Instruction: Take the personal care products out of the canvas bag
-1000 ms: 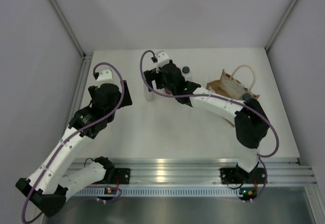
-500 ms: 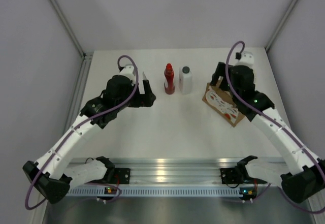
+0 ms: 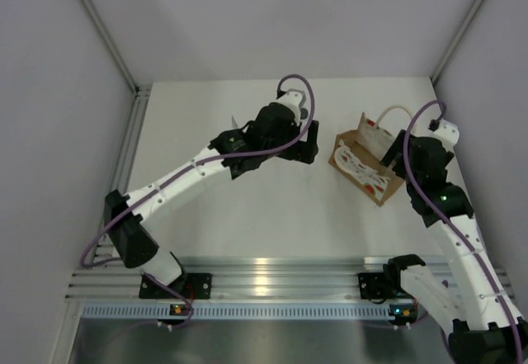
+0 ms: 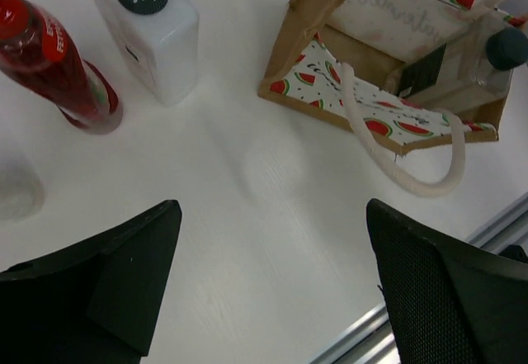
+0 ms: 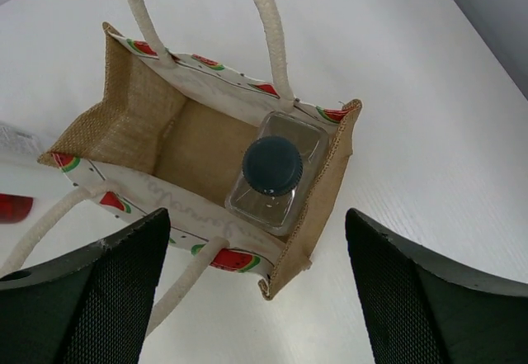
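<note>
The canvas bag (image 3: pixel 363 164) stands at the right of the table, tan with a watermelon print and cream rope handles. In the right wrist view the bag (image 5: pixel 132 125) is open and the clear bottle with a dark cap (image 5: pixel 272 174) stands inside, at its near end. My right gripper (image 5: pixel 260 298) is open and empty above the bag's edge. My left gripper (image 4: pixel 272 290) is open and empty over bare table left of the bag (image 4: pixel 388 67). The red bottle (image 4: pixel 58 67), the white bottle (image 4: pixel 153 38) and an edge of the grey-white tube (image 4: pixel 16 186) stand on the table beyond it.
My left arm (image 3: pixel 198 170) stretches across the table's middle and hides the bottles in the top view. One rope handle (image 4: pixel 404 166) droops over the bag's front side. Metal rails (image 3: pixel 272 277) run along the near edge.
My left arm has swung right, over the red and white bottles and toward the bag. My right arm has drawn back to the bag's right side. The bag's back handle still stands up.
</note>
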Robot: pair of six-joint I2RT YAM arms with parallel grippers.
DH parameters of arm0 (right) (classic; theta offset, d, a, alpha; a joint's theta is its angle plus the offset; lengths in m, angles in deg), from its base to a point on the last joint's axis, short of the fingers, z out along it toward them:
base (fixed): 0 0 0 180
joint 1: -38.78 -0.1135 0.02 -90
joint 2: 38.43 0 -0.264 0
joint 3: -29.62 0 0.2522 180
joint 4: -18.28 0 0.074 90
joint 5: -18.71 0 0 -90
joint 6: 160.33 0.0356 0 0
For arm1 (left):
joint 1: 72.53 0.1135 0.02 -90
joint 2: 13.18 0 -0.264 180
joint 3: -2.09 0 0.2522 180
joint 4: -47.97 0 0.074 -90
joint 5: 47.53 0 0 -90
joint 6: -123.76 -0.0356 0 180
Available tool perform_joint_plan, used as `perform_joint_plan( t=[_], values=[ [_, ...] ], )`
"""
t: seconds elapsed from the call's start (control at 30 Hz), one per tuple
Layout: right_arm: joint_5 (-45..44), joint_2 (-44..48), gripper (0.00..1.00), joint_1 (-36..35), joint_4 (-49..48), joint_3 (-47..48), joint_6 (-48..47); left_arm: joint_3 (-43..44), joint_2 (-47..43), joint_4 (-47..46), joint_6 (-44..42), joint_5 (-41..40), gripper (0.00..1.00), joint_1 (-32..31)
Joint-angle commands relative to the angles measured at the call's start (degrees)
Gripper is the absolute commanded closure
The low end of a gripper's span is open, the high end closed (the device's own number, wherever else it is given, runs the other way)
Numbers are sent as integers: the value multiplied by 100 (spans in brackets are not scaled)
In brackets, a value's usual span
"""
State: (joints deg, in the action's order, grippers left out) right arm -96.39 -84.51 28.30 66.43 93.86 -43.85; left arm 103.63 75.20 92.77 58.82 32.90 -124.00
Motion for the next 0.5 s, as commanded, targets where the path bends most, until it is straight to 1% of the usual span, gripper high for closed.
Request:
perform_joint_plan(
  t=[0.0, 0.03, 0.07, 0.1, 0.13, 0.17, 0.2, 0.27, 0.33, 0.4, 0.47],
  values=[
    [128, 266, 16, 134, 269, 120, -117, 720, 835, -511, -150, -274, 2, 22],
    [128, 302, 16, 143, 305, 138, -117, 1157, 1048, -512, -142, -239, 3, 22],
    [128, 354, 16, 160, 340, 190, -125, 1379, 1267, -521, -124, -230, 4, 22],
    [137, 433, 16, 152, 418, 217, -126, 1599, 1687, -521, -98, -230, 5, 40],
    [163, 477, 16, 160, 463, 243, -126, 2045, 1909, -521, -106, -222, 6, 48],
    [198, 539, 16, 152, 489, 261, -126, 2275, 2329, -521, -98, -169, 9, 66],
    [225, 557, 16, 152, 568, 287, -134, 2469, 2524, -521, -72, -117, 12, 101],
    [243, 644, 16, 160, 647, 340, -134, 2917, 2972, -521, -19, 50, 15, 145],
    [260, 706, 16, 169, 762, 401, -160, 3164, 3255, -521, 8, 42, 18, 180],
    [269, 794, 16, 160, 832, 445, -187, 3428, 3606, -529, 17, 217, 19, 224],
    [269, 855, 16, 169, 911, 507, -231, 3691, 3932, -538, -18, 323, 25, 242]
  ],
)
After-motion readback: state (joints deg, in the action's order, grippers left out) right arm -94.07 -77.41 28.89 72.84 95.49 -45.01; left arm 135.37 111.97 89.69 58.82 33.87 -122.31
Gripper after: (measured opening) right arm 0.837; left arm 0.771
